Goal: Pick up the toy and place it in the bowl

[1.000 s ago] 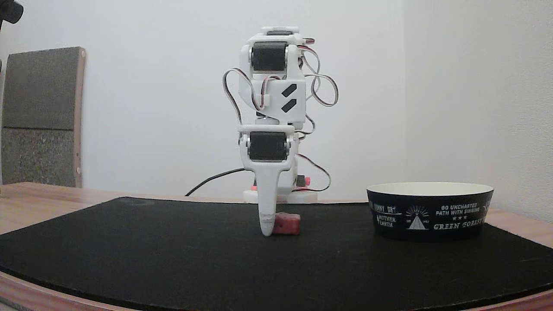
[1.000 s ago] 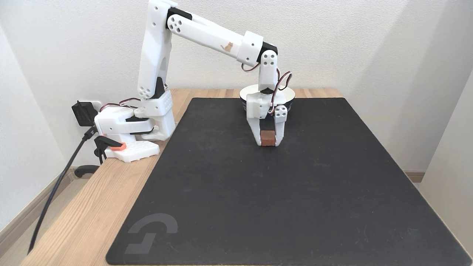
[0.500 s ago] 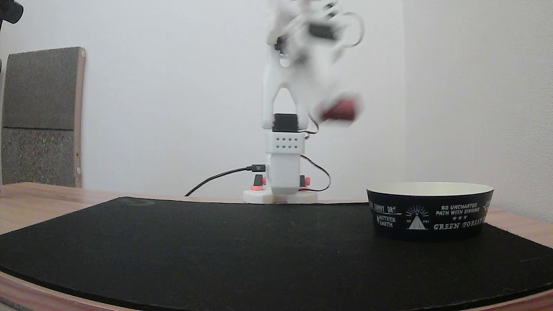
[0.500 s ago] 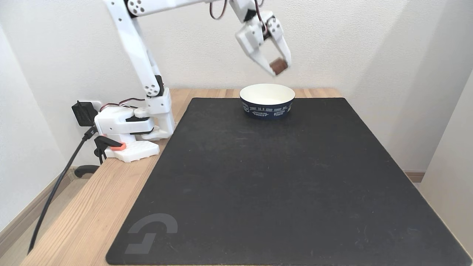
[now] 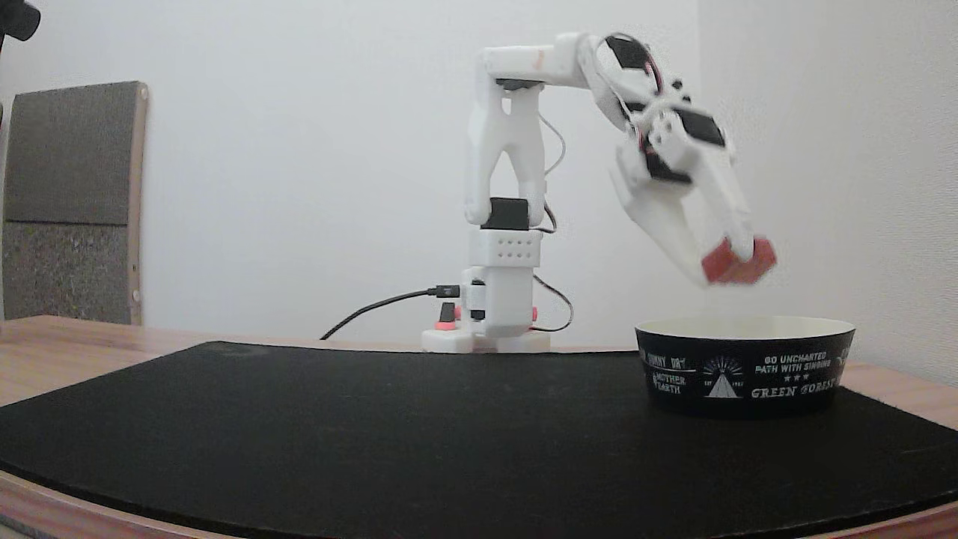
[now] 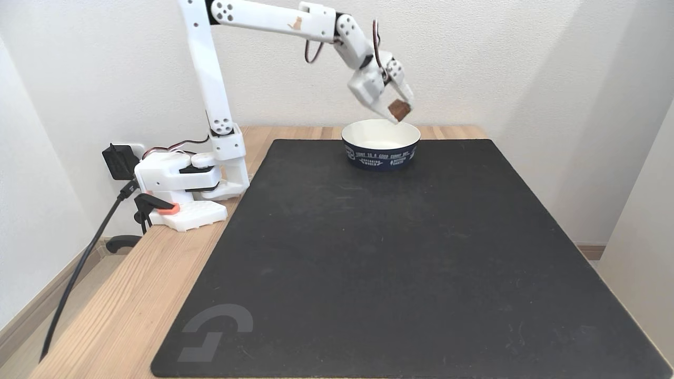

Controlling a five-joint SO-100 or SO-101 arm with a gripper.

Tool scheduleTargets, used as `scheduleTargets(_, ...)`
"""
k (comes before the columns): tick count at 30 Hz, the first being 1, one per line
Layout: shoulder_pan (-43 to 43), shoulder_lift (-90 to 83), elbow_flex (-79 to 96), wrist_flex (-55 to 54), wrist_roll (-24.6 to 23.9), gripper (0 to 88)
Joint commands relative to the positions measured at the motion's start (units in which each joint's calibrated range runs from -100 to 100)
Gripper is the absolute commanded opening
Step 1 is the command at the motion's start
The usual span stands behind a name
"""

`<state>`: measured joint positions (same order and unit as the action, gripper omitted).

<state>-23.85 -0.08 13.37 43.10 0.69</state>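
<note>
The small red-pink toy [image 5: 737,261] hangs in the air, pinched between the white fingers of my gripper [image 5: 730,263], which is shut on it. In both fixed views the toy [image 6: 399,110] is just above the rim of the bowl [image 5: 745,364], a shallow black bowl with a cream inside and white lettering. The gripper [image 6: 398,111] points down at a slant over the bowl [image 6: 380,143], and a gap of air separates toy and rim.
A large black mat [image 6: 389,252] covers most of the wooden table [image 6: 121,295]. The arm's white base [image 6: 181,184] is clamped at the table's left side, with a black cable [image 6: 79,268] running off the edge. A grey board [image 5: 71,202] leans on the wall.
The gripper lifted the toy off the mat, swung it high toward the bowl, and has now lowered it to just above the bowl's rim.
</note>
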Motion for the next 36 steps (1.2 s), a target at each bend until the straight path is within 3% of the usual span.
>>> scheduleTargets(1,0.0,0.1,0.3,-1.0,-1.6,7.6)
scheduleTargets(2,-0.4,0.4,0.4,-0.6,-1.6,16.6)
scheduleTargets(6,-0.4,0.1,0.4,-0.8,-1.5,32.2)
scheduleTargets(13,3.0,-0.4,-3.9,-0.4,-1.0,32.3)
scheduleTargets(15,5.4,-1.7,-5.8,-0.3,-1.0,30.1)
scheduleTargets(17,11.1,-7.5,-6.8,1.6,-1.0,11.8)
scheduleTargets(19,15.5,-11.9,-5.9,2.2,-0.4,0.6)
scheduleTargets(22,20.8,-21.0,7.0,5.5,1.3,4.8)
scheduleTargets(30,18.8,-48.4,52.2,-2.8,0.9,4.8)
scheduleTargets(36,18.1,-65.1,66.3,-2.5,0.8,4.8)
